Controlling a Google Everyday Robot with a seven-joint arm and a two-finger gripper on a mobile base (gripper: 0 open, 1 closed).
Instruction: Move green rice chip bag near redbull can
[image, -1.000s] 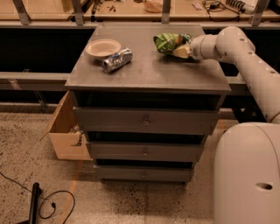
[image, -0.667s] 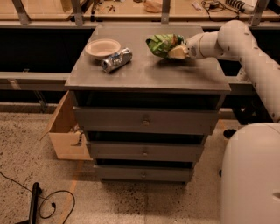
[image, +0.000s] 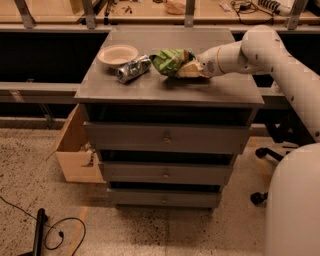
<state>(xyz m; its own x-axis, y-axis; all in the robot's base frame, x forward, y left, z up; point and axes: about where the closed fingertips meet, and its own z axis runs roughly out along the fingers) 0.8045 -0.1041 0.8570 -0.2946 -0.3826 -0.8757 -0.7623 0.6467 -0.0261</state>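
Observation:
The green rice chip bag (image: 167, 61) is a shiny, wrinkly bright-green bag with orange-yellow patches, near the middle of the grey cabinet top (image: 165, 87). My gripper (image: 192, 69) is at the bag's right end, shut on it, with the white arm reaching in from the right. The redbull can (image: 133, 69) lies on its side just left of the bag, no gap between them. The bag hides the fingertips.
A round cream-white bowl (image: 118, 54) sits behind and left of the can. The cabinet has three drawers below. An open cardboard box (image: 75, 147) stands on the floor at the left. A black cable (image: 60, 232) lies on the floor.
My gripper has carried the green bag leftward across the cabinet top, from the right side toward the can. The can and bowl have not moved.

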